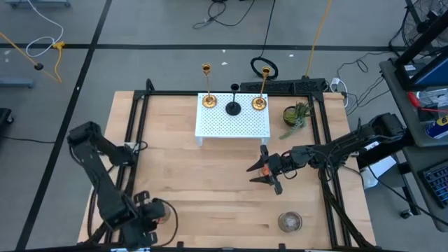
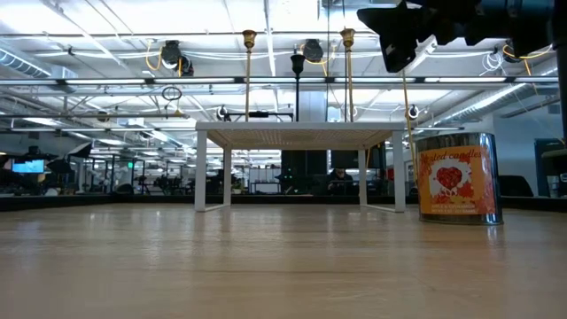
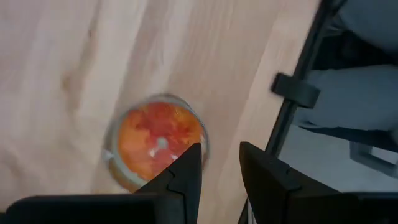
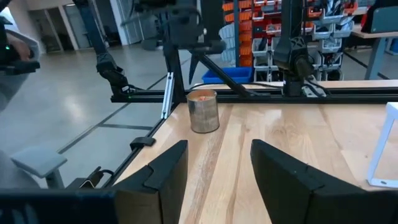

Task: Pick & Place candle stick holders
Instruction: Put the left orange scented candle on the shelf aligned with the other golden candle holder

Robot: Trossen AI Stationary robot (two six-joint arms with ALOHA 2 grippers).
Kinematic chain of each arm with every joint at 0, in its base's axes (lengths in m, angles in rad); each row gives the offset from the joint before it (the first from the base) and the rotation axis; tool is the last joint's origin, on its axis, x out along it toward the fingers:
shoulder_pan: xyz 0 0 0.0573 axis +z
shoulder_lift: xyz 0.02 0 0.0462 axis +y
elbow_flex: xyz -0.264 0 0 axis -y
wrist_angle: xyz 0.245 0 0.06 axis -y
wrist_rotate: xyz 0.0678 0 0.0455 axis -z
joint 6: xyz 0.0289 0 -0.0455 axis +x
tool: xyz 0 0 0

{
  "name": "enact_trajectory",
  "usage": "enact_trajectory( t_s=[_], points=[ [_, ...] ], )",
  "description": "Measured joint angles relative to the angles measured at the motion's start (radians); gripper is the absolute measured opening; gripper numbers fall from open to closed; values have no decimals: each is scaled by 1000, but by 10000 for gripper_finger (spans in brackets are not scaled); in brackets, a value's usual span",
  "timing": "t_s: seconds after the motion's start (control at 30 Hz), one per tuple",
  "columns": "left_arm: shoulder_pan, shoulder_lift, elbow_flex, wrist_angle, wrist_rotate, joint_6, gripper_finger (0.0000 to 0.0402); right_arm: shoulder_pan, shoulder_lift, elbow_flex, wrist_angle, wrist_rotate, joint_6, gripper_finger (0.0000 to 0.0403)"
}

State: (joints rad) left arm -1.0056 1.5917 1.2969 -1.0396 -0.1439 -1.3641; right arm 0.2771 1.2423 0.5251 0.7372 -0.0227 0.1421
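The left gripper [image 3: 214, 177] hangs open at the table's near-left corner — the orange-red cup [image 3: 158, 144] sits just beside its fingers, off-centre, needing a sideways shift. The right gripper [image 1: 264, 172], also open, holds nothing mid-table.

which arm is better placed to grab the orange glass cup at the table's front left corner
Left. The left gripper hovers right above the orange glass cup, fingers open beside its rim. The right gripper is mid-table, near the white rack, far from that corner.
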Motion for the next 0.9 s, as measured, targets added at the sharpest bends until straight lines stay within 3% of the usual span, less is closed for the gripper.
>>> enact_trajectory(
  t_s=[0.17,0.37,0.9],
  points=[
    [-5,64,0,52,65,-67,113,0,0,0,0,0,-31,173],
    [7,104,0,38,65,-60,113,0,0,0,8,0,-60,173],
    [43,102,0,46,118,-59,113,0,0,0,23,0,-113,173]
  ],
)
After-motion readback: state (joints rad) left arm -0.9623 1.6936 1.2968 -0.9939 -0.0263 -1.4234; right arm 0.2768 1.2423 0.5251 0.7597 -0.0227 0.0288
